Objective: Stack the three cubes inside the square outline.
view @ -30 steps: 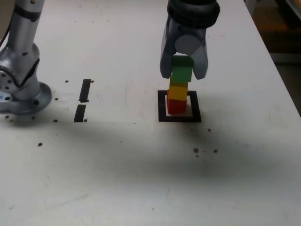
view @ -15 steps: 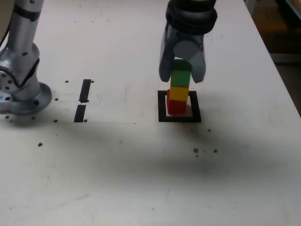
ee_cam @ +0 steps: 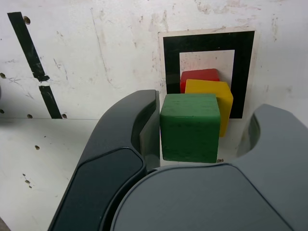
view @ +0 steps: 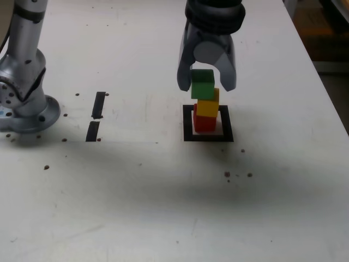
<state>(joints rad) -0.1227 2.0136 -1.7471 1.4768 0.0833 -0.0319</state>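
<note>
We see a white table (view: 163,191), speckled with dark spots, with the arm's grey base (view: 22,103) standing well off toward the exterior view's left of the tool. The gripper (view: 206,82) hangs over the far part of the table with its jaws spread apart; in the wrist view the gripper (ee_cam: 204,130) shows one jaw pressed against a side of the green cube (ee_cam: 190,127), while a clear gap of table separates the other jaw from it, so we read the jaws as apart and not clamped on anything. Just below the tool lies the square outline (view: 188,123), its black frame around a white centre. Two short black tape strips (view: 96,114) lie well to the exterior view's left of the tool. Between the jaws, the green cube (view: 203,84) sits tilted and shifted toward the exterior view's left, overhanging the yellow cube (view: 207,106) beneath it; we cannot tell how much of it rests on the yellow one. The yellow cube sits on the red cube (view: 204,123), which stands inside the outline's white centre, directly under the tool.
</note>
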